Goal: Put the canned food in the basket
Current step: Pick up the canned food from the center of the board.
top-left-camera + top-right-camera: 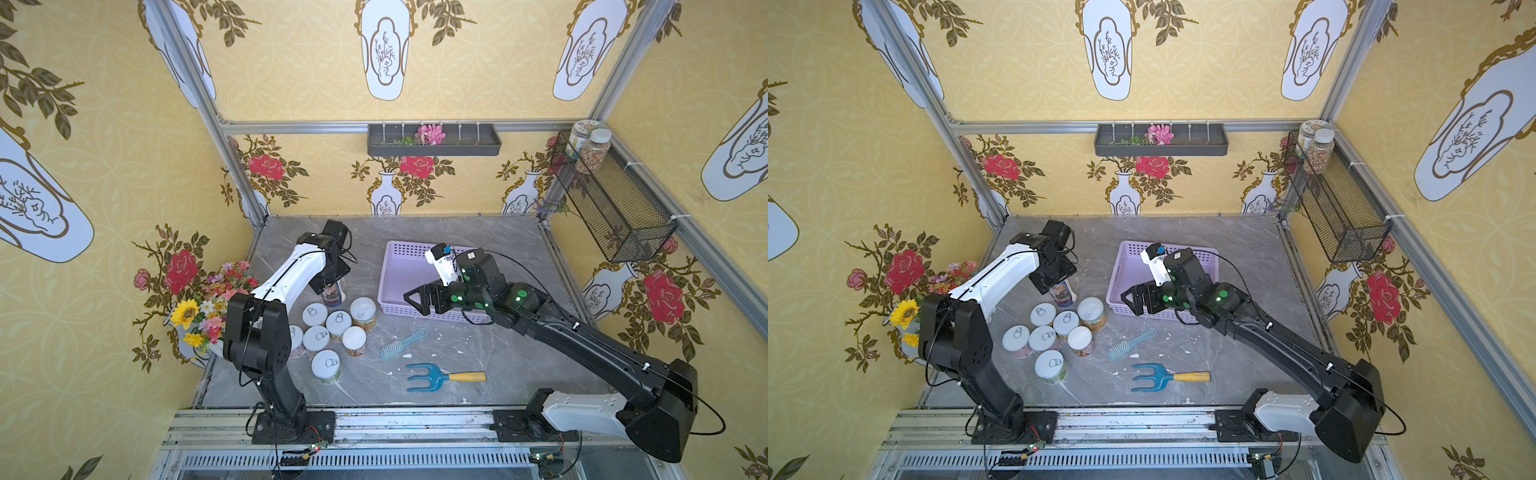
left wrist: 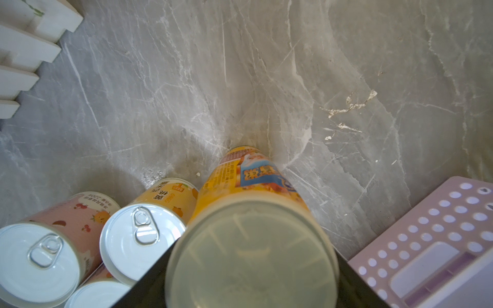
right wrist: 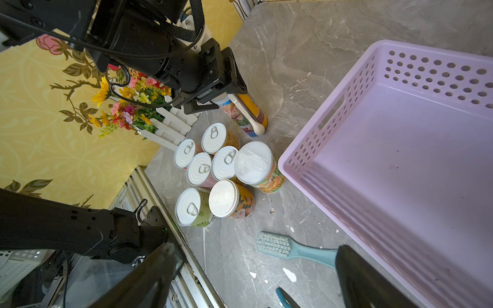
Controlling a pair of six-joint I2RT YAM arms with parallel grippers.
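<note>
A tall can [image 1: 332, 296] [image 1: 1063, 293] with an orange and blue label [image 2: 248, 176] stands on the marble table, left of the lilac basket [image 1: 388, 274] [image 1: 1116, 274]. My left gripper [image 1: 330, 286] [image 2: 252, 288] comes down on its top, shut on it, and black fingers [image 3: 210, 106] flank the can [image 3: 249, 112]. Several shorter cans [image 1: 338, 324] [image 3: 221, 170] with white tops cluster just in front of it. The basket [image 3: 333, 112] holds nothing. My right gripper [image 1: 415, 302] [image 3: 256, 269] hovers open over the basket's near left corner, holding nothing.
A teal brush [image 1: 401, 344] and a blue hand fork [image 1: 440, 377] with a yellow handle lie in front of the basket. A flower planter [image 1: 208, 307] stands at the left edge. On the walls hang a black wire basket [image 1: 611, 199] with jars and a dark grey trough [image 1: 434, 143].
</note>
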